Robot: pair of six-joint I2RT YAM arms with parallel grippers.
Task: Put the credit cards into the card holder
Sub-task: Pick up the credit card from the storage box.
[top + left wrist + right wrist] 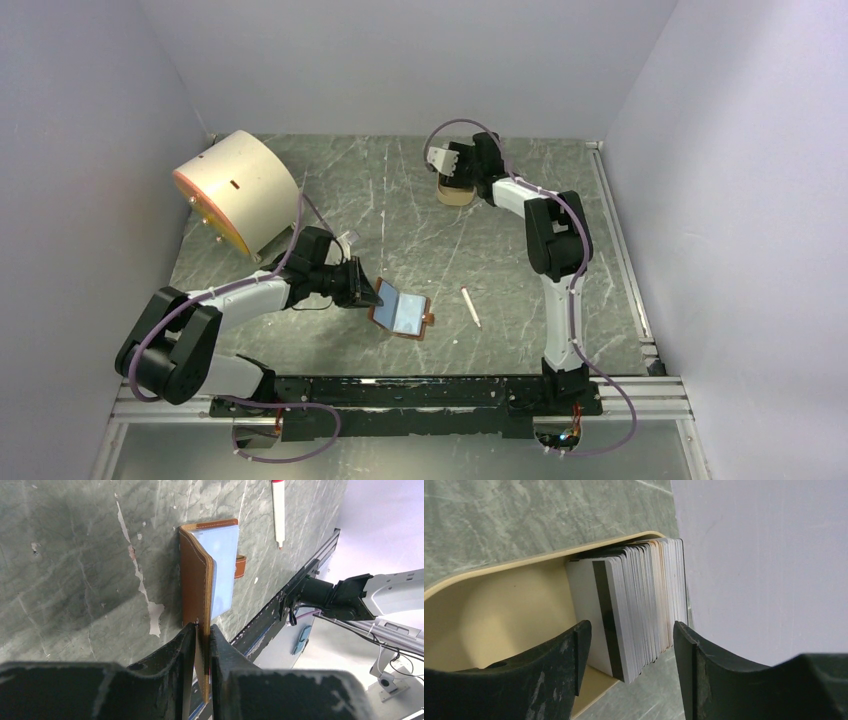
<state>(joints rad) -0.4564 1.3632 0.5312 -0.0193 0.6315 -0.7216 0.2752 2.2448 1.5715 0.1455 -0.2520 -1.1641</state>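
The brown card holder (402,312) lies open on the table near the front, light blue inside up. My left gripper (362,287) is shut on its left flap; in the left wrist view the jaws pinch the leather edge (195,587) and hold that flap raised at my left gripper (202,635). Several white credit cards (644,600) stand on edge in a stack in the tan oval tray (499,615) at the back. My right gripper (631,640) is open, its fingers straddling the stack without touching it. It shows over the tray in the top view (447,172).
A big cream drum (236,192) lies at the back left. A thin white pen-like stick (470,307) lies right of the wallet, also in the left wrist view (278,510). The tan tray (455,194) stands near the back wall. A black rail (400,392) runs along the front edge.
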